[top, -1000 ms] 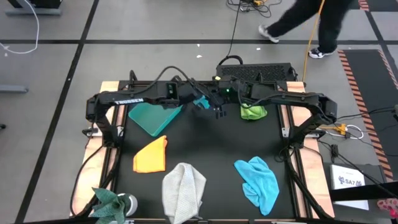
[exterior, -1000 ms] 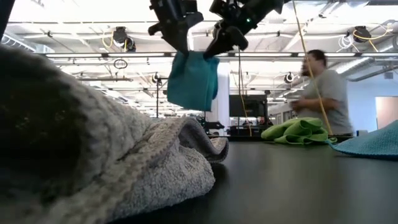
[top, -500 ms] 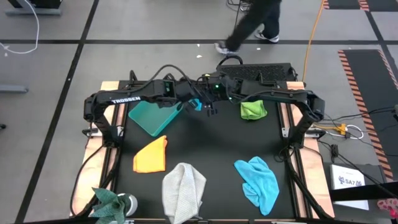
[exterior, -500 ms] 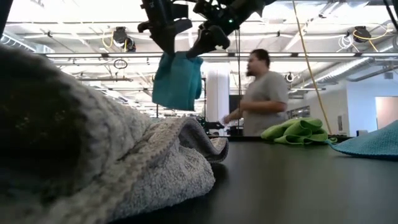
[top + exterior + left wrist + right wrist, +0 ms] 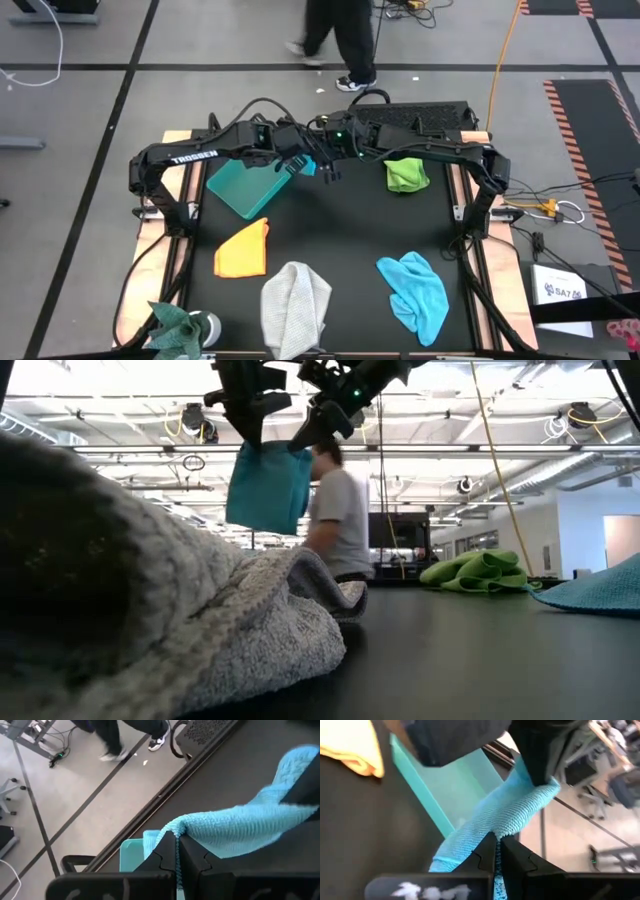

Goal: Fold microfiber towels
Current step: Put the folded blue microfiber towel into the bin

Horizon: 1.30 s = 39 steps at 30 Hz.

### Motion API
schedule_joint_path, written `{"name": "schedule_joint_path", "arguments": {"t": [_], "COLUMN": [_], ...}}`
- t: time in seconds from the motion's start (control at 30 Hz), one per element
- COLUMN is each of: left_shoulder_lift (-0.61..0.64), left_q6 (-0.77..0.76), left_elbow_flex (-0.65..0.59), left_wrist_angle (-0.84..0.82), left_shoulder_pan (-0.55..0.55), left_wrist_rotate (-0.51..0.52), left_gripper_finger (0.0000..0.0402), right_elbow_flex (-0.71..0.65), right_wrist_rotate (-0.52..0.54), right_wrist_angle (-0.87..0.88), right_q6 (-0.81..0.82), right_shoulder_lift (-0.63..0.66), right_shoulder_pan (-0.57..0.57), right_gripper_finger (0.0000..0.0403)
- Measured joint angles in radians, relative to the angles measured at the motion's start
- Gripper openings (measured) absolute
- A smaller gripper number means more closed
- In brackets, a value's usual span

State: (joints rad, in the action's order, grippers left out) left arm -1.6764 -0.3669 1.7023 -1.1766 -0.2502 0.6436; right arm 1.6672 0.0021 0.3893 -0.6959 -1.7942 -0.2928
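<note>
teal towel held aloft, both grippers

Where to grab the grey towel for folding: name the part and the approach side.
Take the grey towel by a corner of its end nearest the table's front edge, coming straight down from above. It lies crumpled in a long heap, so an outer corner is probably the easiest single layer to pinch; a middle grip would likely gather several folds.

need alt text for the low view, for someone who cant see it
Two grippers, left and right, hold a folded teal towel in the air, each shut on an upper corner. A crumpled grey towel fills the near foreground of the black table; a lime green towel lies farther back, and a person stands beyond.
</note>
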Motion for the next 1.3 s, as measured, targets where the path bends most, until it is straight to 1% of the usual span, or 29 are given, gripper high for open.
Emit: {"name": "schedule_joint_path", "arguments": {"t": [0.13,0.33,0.4,0.5,0.6,0.73,0.9,1.2,1.3], "left_shoulder_lift": [0.026,0.047,0.045,0.044,0.045,0.062,0.066,0.067,0.066], "left_q6": [-0.006,-0.01,-0.009,-0.002,-0.006,-0.012,-0.014,-0.007,0.009], "left_elbow_flex": [0.0,-0.001,-0.001,-0.001,-0.001,-0.001,-0.001,-0.001,-0.029], "left_wrist_angle": [-0.022,-0.042,-0.053,-0.086,-0.127,-0.204,-0.274,-0.265,-0.245], "left_shoulder_pan": [-0.015,-0.038,-0.043,-0.057,-0.075,-0.111,-0.161,-0.218,-0.238], "left_wrist_rotate": [0.01,0.018,0.016,0.016,0.016,0.025,0.03,0.032,0.035], "left_gripper_finger": [0.0002,0.0002,0.0002,0.0002,0.0002,0.0002,0.0002,0.0002,0.0002], "right_elbow_flex": [0.001,0.002,0.002,0.002,0.001,0.001,0.0,0.0,0.0], "right_wrist_rotate": [0.077,0.085,0.136,0.247,0.283,0.285,0.285,0.285,0.285], "right_wrist_angle": [-0.002,0.005,-0.007,-0.012,-0.01,0.007,0.046,0.076,0.112], "right_q6": [0.0,0.002,0.002,-0.009,-0.003,0.037,0.075,0.087,0.113], "right_shoulder_lift": [0.005,0.021,0.024,0.046,0.082,0.144,0.244,0.405,0.446], "right_shoulder_pan": [-0.001,0.007,0.013,0.025,0.027,0.027,0.024,0.024,0.024], "right_gripper_finger": [0.0035,0.0089,0.0108,0.0135,0.0151,0.0156,0.015,0.0146,0.0146]}}
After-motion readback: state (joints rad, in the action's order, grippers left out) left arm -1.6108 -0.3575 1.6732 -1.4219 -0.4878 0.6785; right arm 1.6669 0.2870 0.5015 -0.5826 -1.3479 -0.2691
